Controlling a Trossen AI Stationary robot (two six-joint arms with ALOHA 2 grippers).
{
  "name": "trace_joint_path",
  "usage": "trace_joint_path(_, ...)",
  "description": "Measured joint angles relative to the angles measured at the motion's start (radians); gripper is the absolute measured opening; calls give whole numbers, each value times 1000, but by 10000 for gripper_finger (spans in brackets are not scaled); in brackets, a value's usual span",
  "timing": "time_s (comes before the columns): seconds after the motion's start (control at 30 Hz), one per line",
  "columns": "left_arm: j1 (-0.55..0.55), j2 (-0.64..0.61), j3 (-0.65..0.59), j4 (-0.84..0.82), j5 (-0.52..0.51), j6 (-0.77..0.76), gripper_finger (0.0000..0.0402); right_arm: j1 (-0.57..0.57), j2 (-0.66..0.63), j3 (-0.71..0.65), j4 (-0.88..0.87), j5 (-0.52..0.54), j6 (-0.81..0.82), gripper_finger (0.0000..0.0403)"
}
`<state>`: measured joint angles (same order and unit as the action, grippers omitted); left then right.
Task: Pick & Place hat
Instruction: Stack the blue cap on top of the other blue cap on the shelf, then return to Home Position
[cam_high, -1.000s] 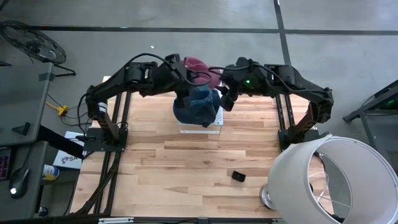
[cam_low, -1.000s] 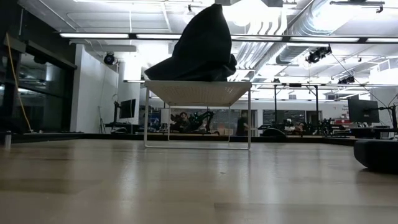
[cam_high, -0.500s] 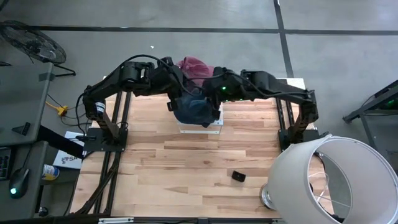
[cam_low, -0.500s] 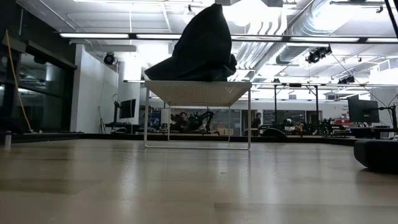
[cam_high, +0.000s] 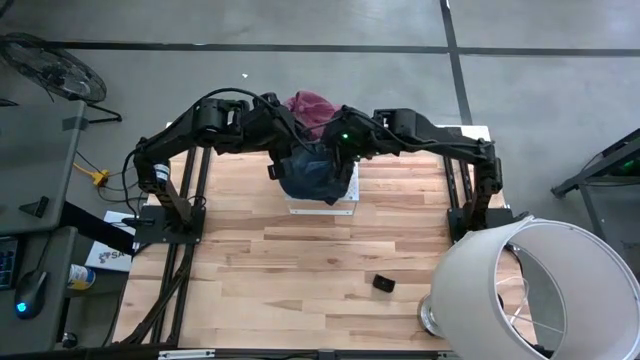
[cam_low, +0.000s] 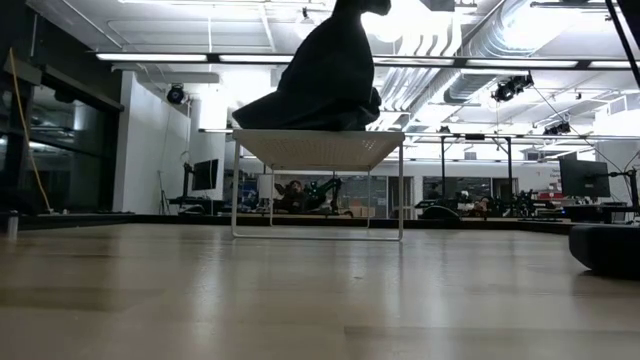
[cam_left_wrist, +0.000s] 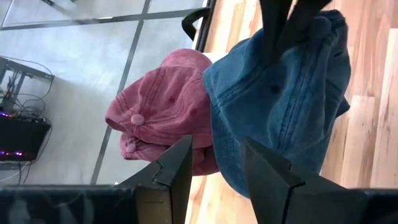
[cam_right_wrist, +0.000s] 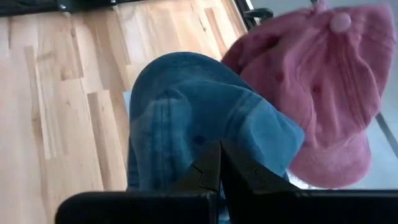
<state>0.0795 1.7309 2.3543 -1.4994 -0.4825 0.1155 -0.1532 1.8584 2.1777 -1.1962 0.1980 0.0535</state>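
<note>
The worktop (cam_high: 300, 260) is showing bare wood planks over most of its top, with a big white lampshade (cam_high: 540, 290) sitting at its near right corner. Both arms are reaching in toward the middle of the far edge. There a white wire rack (cam_low: 318, 150) is standing on thin legs and carrying the hats.

The blue hat (cam_high: 315, 172) is lying heaped on the rack; in the low view it is rising as a dark peaked mound (cam_low: 325, 70) above the rack's top. The pink hat (cam_high: 312, 108) is lying just beside it, touching it, on the far side and hanging past the worktop's edge over the grey floor.

The right tool (cam_right_wrist: 219, 163) is sitting over the blue hat (cam_right_wrist: 199, 124), its two fingers pressed together with folds of blue cloth at their tips, so it is clenched on the blue hat's crown. The left wrist view is showing the same dark fingers biting into the top of the blue hat (cam_left_wrist: 280, 93), with the pink hat (cam_left_wrist: 165, 109) alongside.

The left tool (cam_left_wrist: 214, 165) is hovering just beside the two hats with its fingers spread apart and nothing between them, so it is released.

A small black object (cam_high: 383, 283) is lying alone on the planks toward the near right, well apart from the rack.
</note>
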Motion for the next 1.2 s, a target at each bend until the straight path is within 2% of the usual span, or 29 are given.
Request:
trace_joint_path(0.33, 0, 0, 0, 0, 0, 1, 129, -65, 5, 0, -63, -57, 68, 0)
trace_joint_path(0.8, -1, 0, 0, 7, 1, 3, 129, -150, 7, -1, -132, -127, 58, 0)
trace_joint_path(1.2, -1, -17, 2, -5, 1, -34, 129, -167, -16, -2, -111, -46, 45, 0)
